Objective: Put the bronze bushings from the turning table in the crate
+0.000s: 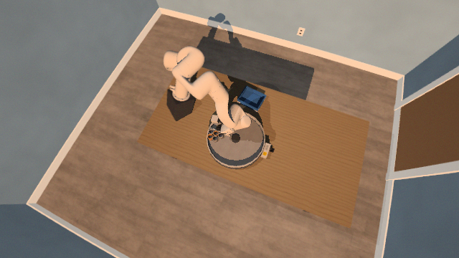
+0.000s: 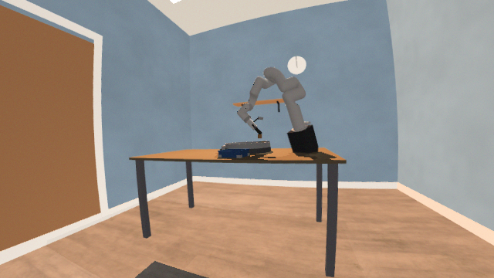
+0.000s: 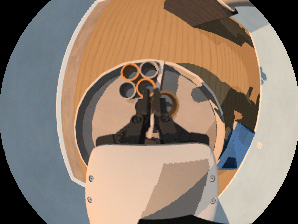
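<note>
My gripper point(image 2: 259, 133) point(image 3: 151, 96) is shut on the wall of a bronze bushing point(image 2: 259, 136) point(image 3: 176, 104), held above the turning table point(image 1: 247, 152) point(image 2: 251, 146) point(image 3: 107, 112). In the wrist view the held ring hangs at the right of the fingers. Beyond the fingertips, two bronze bushings stand on the turning table: one at the upper left point(image 3: 131, 64) and one partly behind the fingertips point(image 3: 138, 85). Beside them are a steel bushing at the top point(image 3: 157, 70) and another at the left point(image 3: 120, 91). The blue crate point(image 1: 247, 105) point(image 2: 233, 154) point(image 3: 245, 142) stands beside the turning table; no bushing can be made out in it.
The turning table has a raised rim and a dark centre hub point(image 1: 235, 137). A small box with a yellow button point(image 1: 265, 150) stands at its right side. The arm's dark base point(image 2: 303, 140) stands at the wooden table's end.
</note>
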Robot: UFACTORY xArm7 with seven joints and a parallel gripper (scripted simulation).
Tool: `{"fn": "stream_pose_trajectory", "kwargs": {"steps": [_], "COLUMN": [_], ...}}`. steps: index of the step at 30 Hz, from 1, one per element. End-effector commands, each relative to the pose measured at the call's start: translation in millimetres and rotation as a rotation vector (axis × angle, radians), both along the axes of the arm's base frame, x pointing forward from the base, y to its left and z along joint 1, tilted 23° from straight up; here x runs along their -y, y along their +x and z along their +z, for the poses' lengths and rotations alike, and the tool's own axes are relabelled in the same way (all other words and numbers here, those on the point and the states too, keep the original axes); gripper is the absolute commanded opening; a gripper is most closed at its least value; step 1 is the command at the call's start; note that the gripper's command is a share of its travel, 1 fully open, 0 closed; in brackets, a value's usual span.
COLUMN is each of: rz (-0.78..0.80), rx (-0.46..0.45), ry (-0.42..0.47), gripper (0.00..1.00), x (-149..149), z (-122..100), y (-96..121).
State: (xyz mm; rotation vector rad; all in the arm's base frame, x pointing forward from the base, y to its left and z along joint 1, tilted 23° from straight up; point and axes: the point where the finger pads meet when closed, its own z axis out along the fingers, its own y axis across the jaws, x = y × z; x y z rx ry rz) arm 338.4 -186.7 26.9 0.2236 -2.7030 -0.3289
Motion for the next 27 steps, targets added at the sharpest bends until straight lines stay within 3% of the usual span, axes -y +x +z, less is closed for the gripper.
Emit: {"fn": "stream_pose_trajectory", "kwargs": {"steps": [1,27], "rz": [-0.004,-0.004], "rx": [0.003,0.003], "ry": [-0.003,-0.003], "gripper": [0.00,0.00], "x": [-27,-207], "z": [14,92], "y": [14,94]}}
